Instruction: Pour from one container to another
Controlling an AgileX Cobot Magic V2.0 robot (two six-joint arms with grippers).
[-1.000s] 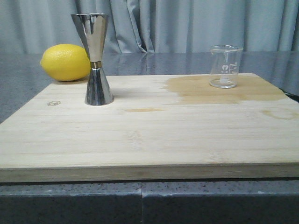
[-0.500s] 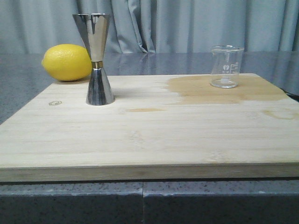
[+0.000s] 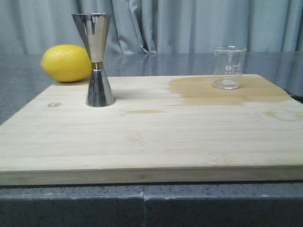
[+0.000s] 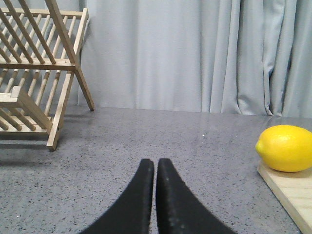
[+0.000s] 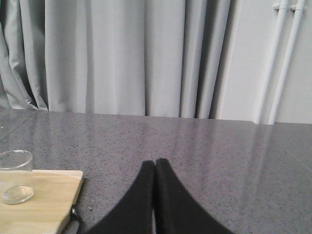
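left wrist view: the left gripper [image 4: 155,165] is seen clenched, its black fingers pressed together with nothing between them, above grey countertop [image 4: 146,136]; a wooden rack [image 4: 34,73] is found to one side and the lemon [image 4: 285,147] at the board's [image 4: 287,190] corner. right wrist view: the right gripper [image 5: 155,165] is likewise clenched on nothing, well apart from the glass beaker [image 5: 15,176], which is seen upright near the board's corner. in the front view neither gripper is shown; the beaker [image 3: 229,67] is placed upright near the board's [image 3: 142,142] far right corner, on a darker wet-looking patch [image 3: 222,92]. the steel jigger [image 3: 97,59] is stood upright near the far left edge, well apart from the beaker, with the lemon [image 3: 65,63] just behind it, by the board's far left corner.
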